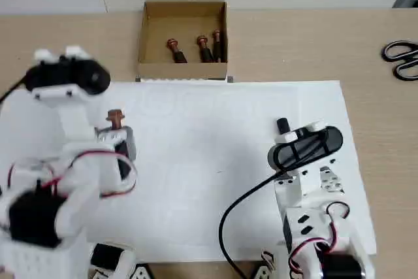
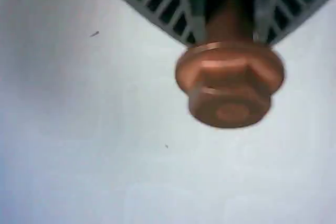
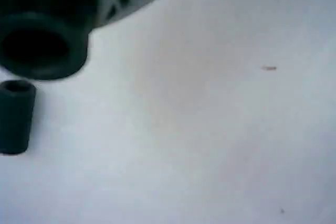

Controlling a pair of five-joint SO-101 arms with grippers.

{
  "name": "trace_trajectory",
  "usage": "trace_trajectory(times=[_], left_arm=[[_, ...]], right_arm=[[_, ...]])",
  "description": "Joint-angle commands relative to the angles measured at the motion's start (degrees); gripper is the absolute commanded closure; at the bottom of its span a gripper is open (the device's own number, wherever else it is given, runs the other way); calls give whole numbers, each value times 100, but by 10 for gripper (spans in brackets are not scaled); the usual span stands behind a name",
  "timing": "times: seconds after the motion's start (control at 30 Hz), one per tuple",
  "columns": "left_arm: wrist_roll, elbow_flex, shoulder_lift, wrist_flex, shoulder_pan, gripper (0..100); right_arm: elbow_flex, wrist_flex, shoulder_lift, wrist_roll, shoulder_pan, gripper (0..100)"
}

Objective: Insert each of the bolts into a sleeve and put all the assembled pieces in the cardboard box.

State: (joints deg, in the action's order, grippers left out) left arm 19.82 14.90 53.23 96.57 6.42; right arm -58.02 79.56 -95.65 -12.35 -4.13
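Note:
My left gripper (image 1: 116,132) is shut on a copper bolt (image 1: 115,117) over the left side of the white sheet. Up close, the bolt's hexagonal head (image 2: 229,87) sticks out past the grey fingers (image 2: 194,9). To the right, my right gripper (image 1: 286,136) is shut on a black sleeve (image 1: 283,125). The sleeve's open end (image 3: 39,48) faces the wrist camera. A second black sleeve (image 3: 16,124) rests on the sheet close beside it. At the back stands the cardboard box (image 1: 183,70), holding three assembled pieces (image 1: 204,48).
A white sheet (image 1: 215,161) covers the table between the arms. Black scissors (image 1: 401,60) lie on the bare wood at the far right. A black cable (image 1: 241,207) trails from the right arm across the sheet's front.

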Motion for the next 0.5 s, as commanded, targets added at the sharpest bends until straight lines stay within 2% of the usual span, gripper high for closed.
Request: trace_trajectory(times=[0.0,0.13,0.23,0.33,0.47], left_arm=[[-70,708,949,-703,-18,994],[-62,1604,1934,-1442,-18,994],[35,2237,2514,-1943,-18,994],[387,2747,2971,-2391,9,994],[571,3240,3473,-2769,-18,994]], right_arm=[[-457,-488,-488,149,-66,996],[-1029,-1077,-866,149,-101,996],[-1284,-1719,-831,325,-400,996],[-1538,-2273,-822,677,-936,996],[-1881,-2580,-822,738,-1727,996]])
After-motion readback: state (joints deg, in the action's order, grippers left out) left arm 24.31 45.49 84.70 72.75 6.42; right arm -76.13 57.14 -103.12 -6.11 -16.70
